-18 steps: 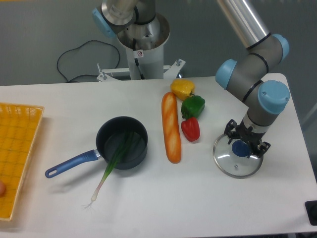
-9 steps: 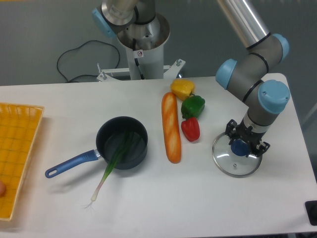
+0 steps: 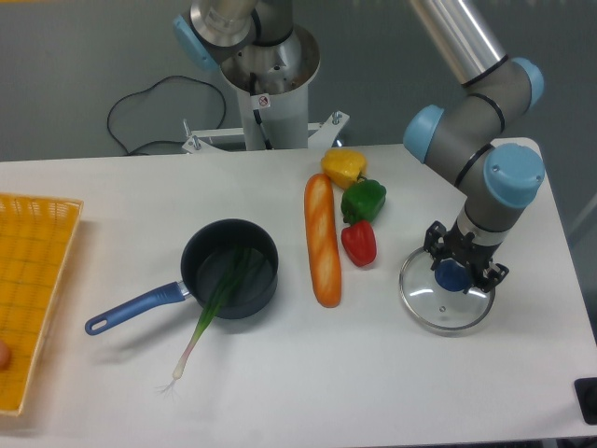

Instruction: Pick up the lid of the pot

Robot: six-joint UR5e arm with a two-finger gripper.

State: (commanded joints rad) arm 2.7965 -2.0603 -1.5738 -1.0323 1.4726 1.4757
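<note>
At the right of the table is the pot lid (image 3: 445,309), a clear round lid with a pale rim and a blue knob (image 3: 452,274). My gripper (image 3: 454,263) comes down over it from the upper right, its dark fingers at the knob and apparently shut on it. Part of the lid's far side is hidden behind the fingers. The lid looks about level; how far it stands off the table, if at all, is hard to tell.
Left of the lid lie a red pepper (image 3: 359,244), a green pepper (image 3: 363,201), a yellow pepper (image 3: 343,166) and a long orange baguette (image 3: 322,243). A black pan (image 3: 254,297) holds a green onion (image 3: 215,303). A yellow crate (image 3: 28,280) is at the left edge.
The arm and gripper have shifted slightly upward in the view. The lid and its knob have moved a little up and left along with them.
</note>
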